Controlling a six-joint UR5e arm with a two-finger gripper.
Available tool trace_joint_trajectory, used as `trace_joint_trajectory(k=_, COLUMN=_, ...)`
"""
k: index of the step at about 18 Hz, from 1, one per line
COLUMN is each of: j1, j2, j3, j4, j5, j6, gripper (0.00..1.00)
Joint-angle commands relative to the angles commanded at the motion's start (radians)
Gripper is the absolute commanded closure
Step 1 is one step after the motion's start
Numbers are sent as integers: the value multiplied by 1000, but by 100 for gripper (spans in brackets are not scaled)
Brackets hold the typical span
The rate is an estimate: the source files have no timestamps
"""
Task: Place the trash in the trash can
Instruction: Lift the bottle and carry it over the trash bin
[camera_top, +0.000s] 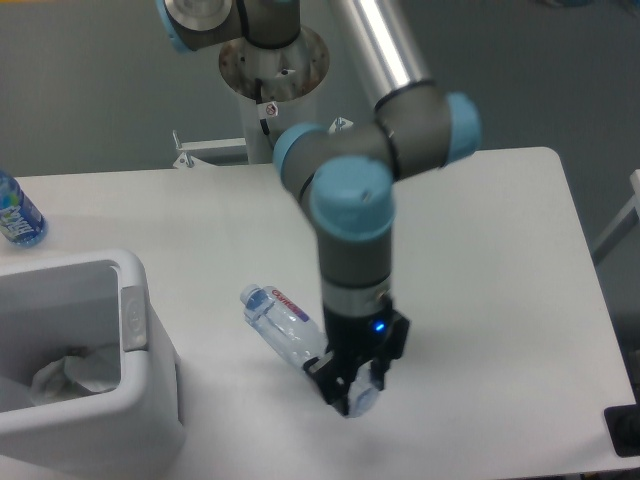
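Note:
A clear plastic bottle with a red-lettered label is held in the air above the white table, cap toward the upper left. My gripper is at the bottle's base end with its fingers around it; how firmly they are shut on it does not show. The white trash can stands at the lower left, with a grey tab on its right side. A crumpled white paper wrapper lies inside the can.
A blue-labelled bottle stands at the table's far left edge. The arm's base column rises at the back centre. The table's right edge runs down the right side.

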Motion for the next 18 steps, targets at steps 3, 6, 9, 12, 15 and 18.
trace_joint_trajectory(k=3, j1=12, j2=8, j3=60, j4=44, j5=-69, j6=-18, gripper=41)
trace_joint_trajectory(k=6, j1=14, j2=41, j3=66, j4=112, j5=-110, j6=-21, gripper=41)
trace_joint_trajectory(k=9, j1=3, j2=57, j3=75, j4=160, j5=-161, j6=-14, gripper=41)
trace_joint_trajectory(k=12, j1=-58, j2=80, j3=75, j4=160, j5=-172, j6=-12, gripper=42)
trace_joint_trajectory(k=15, j1=-115, j2=91, j3=65, j4=160, j5=-172, j6=-6, gripper=44)
trace_joint_trajectory(k=18, j1=-181, j2=77, j3=65, j4=160, j5=-170, j6=12, gripper=44)
